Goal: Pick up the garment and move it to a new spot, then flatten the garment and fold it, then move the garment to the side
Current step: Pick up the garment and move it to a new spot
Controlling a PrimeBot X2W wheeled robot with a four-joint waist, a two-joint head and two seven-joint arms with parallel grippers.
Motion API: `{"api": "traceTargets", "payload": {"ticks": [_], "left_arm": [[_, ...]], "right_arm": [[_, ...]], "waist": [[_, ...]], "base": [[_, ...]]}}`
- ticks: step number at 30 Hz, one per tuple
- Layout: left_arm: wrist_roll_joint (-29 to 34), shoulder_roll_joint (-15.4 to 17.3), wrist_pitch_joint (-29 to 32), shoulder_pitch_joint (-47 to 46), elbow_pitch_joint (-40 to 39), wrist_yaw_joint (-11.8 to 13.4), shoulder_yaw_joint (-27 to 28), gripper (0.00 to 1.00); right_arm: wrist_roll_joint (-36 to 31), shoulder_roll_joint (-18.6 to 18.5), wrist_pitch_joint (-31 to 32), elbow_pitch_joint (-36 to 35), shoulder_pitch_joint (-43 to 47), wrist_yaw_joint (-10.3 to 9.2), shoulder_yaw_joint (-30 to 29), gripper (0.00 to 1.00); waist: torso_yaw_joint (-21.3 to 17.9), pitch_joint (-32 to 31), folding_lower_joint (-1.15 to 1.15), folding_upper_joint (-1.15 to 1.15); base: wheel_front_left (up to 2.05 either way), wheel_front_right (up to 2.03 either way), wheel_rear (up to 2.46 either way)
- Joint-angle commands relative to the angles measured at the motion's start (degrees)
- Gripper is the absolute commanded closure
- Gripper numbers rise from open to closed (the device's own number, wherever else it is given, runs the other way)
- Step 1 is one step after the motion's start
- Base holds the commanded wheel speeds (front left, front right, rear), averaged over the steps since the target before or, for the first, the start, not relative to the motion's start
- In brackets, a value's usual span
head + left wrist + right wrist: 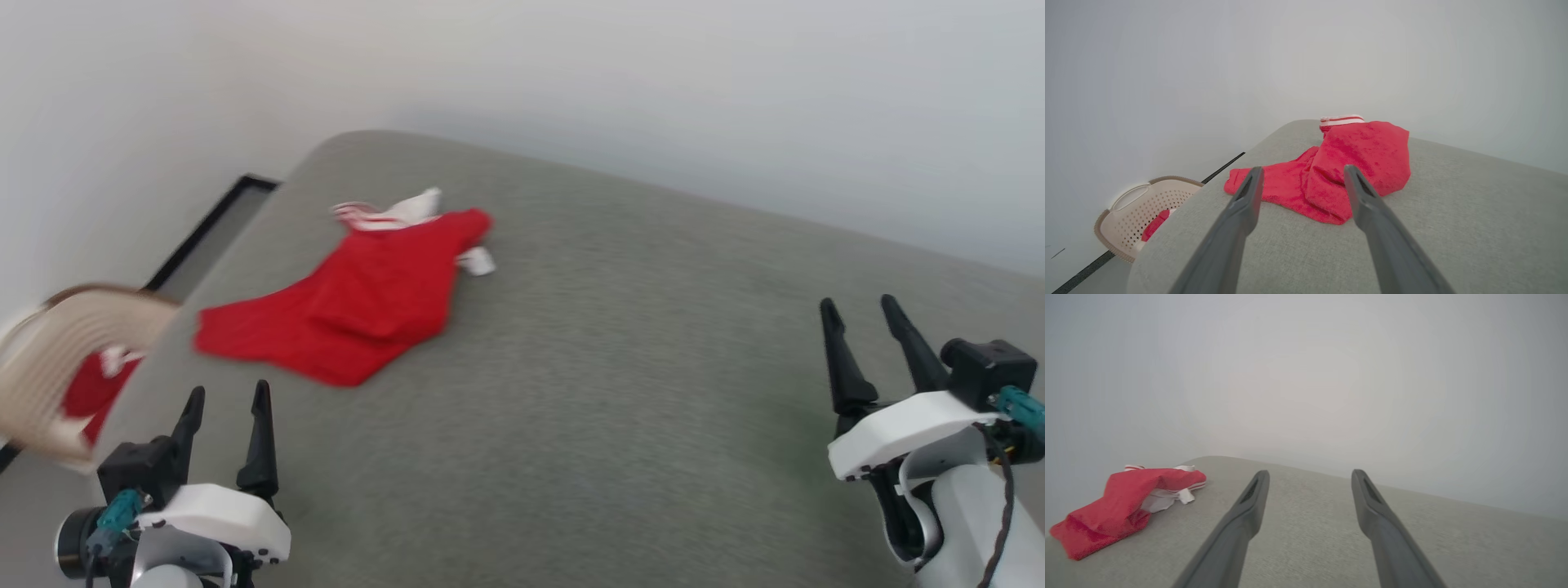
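You are facing a pale grey wall (653,82) that is taking up the whole background. Below it, a broad grey fabric-covered cushioned surface (620,392) is stretching across the head view, its rounded corner pointing toward the upper left.

Off that surface's left edge, a beige perforated plastic basket (49,367) is sitting lower down, with a piece of red cloth (94,392) lying inside it.

The small bright red soft cloth garment (359,302) is lying crumpled on the left part of the surface, near the rounded corner, and is reaching toward the edge beside the basket. Its red-and-white striped trim (359,214) is showing at the far end, and a white lining patch (478,261) is sticking out on the right side.

Your left gripper (229,394) is hovering just in front of the garment, apart from it, its two dark fingers spreading wide and gripping nothing. Your right gripper (857,304) is hanging over the bare right part of the surface, well apart from the garment, its fingers likewise standing wide and gripping nothing.
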Motion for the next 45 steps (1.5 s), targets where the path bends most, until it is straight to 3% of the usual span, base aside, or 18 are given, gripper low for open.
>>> {"api": "traceTargets", "payload": {"ticks": [1, 5, 14, 22, 28, 36, 41, 45], "left_arm": [[0.96, -0.11, -0.15, 0.78, -0.35, 0.39, 0.26, 0.00], [1.38, -1.20, -0.15, 1.83, -1.63, 1.00, 1.16, 0.00], [0.97, -3.58, -0.15, 6.05, -7.88, 2.90, 6.17, 0.00], [0.99, -5.02, -0.15, 6.98, -9.88, 1.89, 7.16, 0.00], [1.90, -4.04, -0.15, 2.81, -7.93, -0.05, 3.57, 0.00], [-1.56, 3.13, 0.98, -12.16, -2.06, -1.01, -5.68, 0.00], [-12.49, 11.04, 7.62, -21.83, 3.46, -0.97, -11.80, 0.00], [-23.90, 17.11, 16.22, -26.37, 7.13, -0.98, -17.37, 0.00]], "right_arm": [[0.36, 0.34, -0.24, -0.42, 0.25, 0.27, 0.24, 0.00], [0.57, 1.15, -0.24, -0.83, -0.19, 0.27, 1.67, 0.00], [1.75, 2.33, -0.25, 1.37, -6.13, 0.15, 9.16, 0.00], [2.91, 2.03, -0.25, 2.29, -7.73, 0.15, 10.92, 0.00], [2.66, 1.24, -0.24, 1.29, -6.21, 0.15, 8.76, 0.00], [0.52, 0.91, -0.25, -1.17, -7.30, 0.15, 6.87, 0.00], [-0.09, 1.42, -0.24, -2.12, -9.11, 0.15, 6.77, 0.00], [-0.47, 1.94, -0.25, -2.78, -9.57, 0.15, 6.05, 0.00]], "waist": [[5.15, 0.34, 0.00, 0.00], [9.26, 0.94, 0.00, 0.00], [10.61, 3.03, 0.00, 0.00], [10.61, 3.93, 0.00, 0.00], [10.11, 4.83, 0.00, 0.00], [2.77, 10.77, 0.00, 0.00], [-3.50, 14.81, 0.00, 0.00], [-8.11, 17.25, 0.00, 0.00]], "base": [[0.00, 0.00, 0.00], [0.00, 0.00, 0.00], [0.00, 0.00, 0.00], [0.00, 0.00, 0.00], [0.00, 0.00, 0.00], [0.00, 0.00, 0.00], [0.00, 0.00, 0.00], [0.00, 0.00, 0.00]]}}
